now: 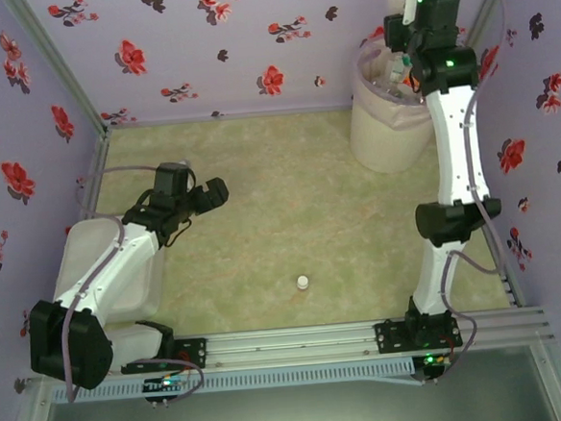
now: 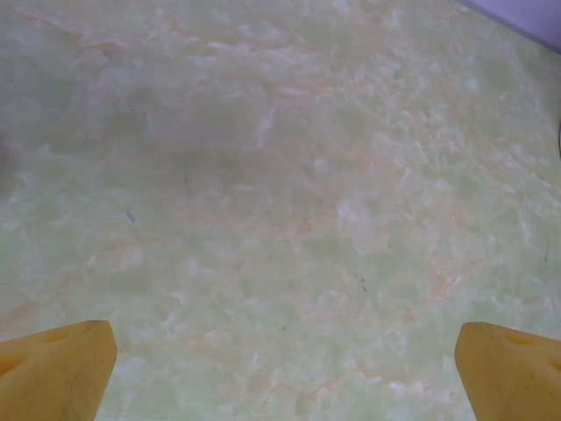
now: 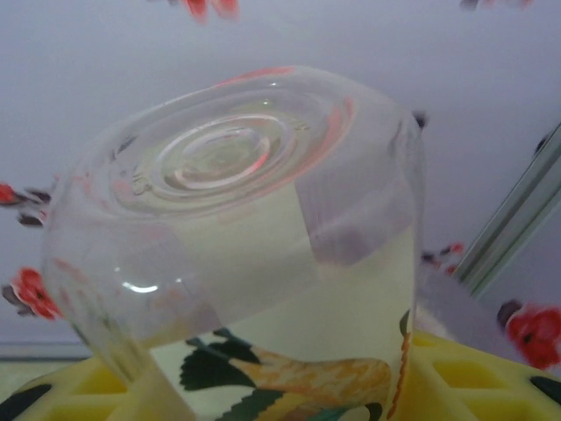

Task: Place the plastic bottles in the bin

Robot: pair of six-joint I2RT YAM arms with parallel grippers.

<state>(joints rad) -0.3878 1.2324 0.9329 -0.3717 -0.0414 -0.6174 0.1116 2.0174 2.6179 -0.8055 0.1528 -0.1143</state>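
While your right end effector [image 3: 263, 395] grips a bottle [image 3: 254, 228] above the bin [image 1: 383, 138], centre it over the mouth before letting go; your left end effector [image 2: 285, 368] hangs wide over the counter [image 2: 263, 175].

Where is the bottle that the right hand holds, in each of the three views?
Top external: the bottle at top right, beside the right arm, over the bin.
Right wrist: the bottle at the centre, base toward the camera.
Left wrist: it looks at the green table.
Shared landmark: the flowered wall.
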